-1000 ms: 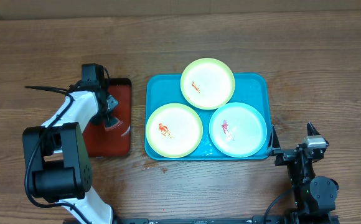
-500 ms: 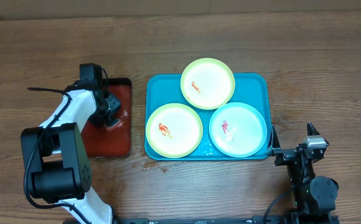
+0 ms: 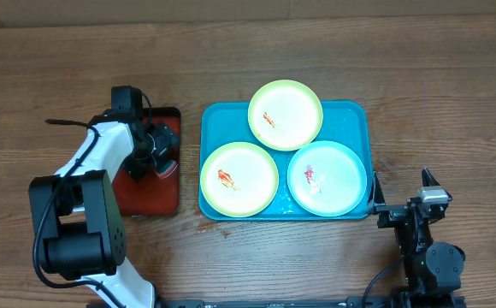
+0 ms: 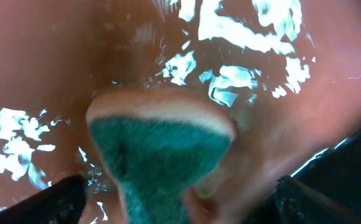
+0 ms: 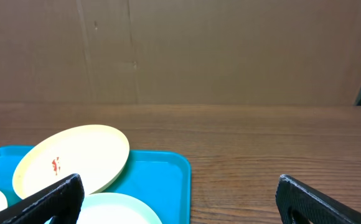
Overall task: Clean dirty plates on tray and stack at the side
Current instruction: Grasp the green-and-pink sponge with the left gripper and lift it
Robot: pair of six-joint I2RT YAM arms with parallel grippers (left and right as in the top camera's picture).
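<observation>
The left gripper (image 4: 183, 200) hangs with jaws spread wide over the wet dark red tray (image 3: 150, 195). A green-faced sponge (image 4: 162, 155) lies loose between them, near the middle of that tray's right edge. The right gripper (image 5: 183, 199) is equally wide and empty, beside the near right corner of the turquoise tray (image 3: 212, 128). Three smeared plates (image 3: 239, 179) sit on that tray, two along the near edge and one overhanging the far rim. A shallow pinch on the soggy sponge could slip, and pressing on the overhanging plate could tip it.

Three plates (image 3: 286, 115) in tray (image 3: 221, 123)
</observation>
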